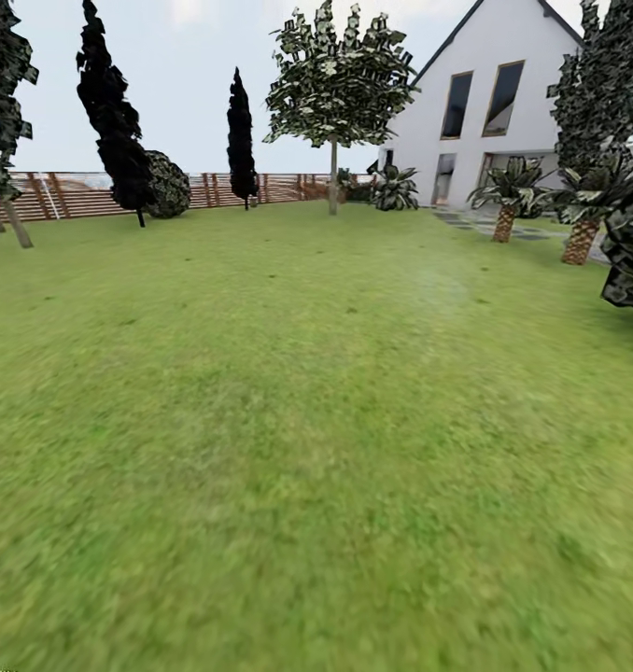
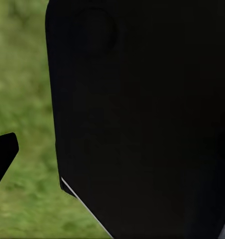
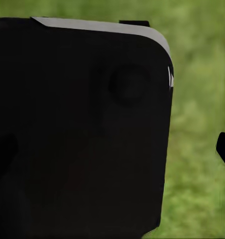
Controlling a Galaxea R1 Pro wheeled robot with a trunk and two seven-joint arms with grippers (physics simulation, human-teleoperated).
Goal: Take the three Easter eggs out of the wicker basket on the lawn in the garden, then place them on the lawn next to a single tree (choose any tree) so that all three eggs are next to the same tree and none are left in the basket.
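Ahead, bare lawn (image 1: pixel 316 448), house (image 1: pixel 503 93) far off; pincer states cannot tell. Risk: robot drifts past basket, no landmark near.

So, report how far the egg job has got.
Nothing looks done: the head view shows open lawn, a thin-stemmed leafy tree, palms and the white house, with no eggs laid beside any trunk. Both wrist views face dark robot bodywork over grass. Finding the basket and moving eggs remain.
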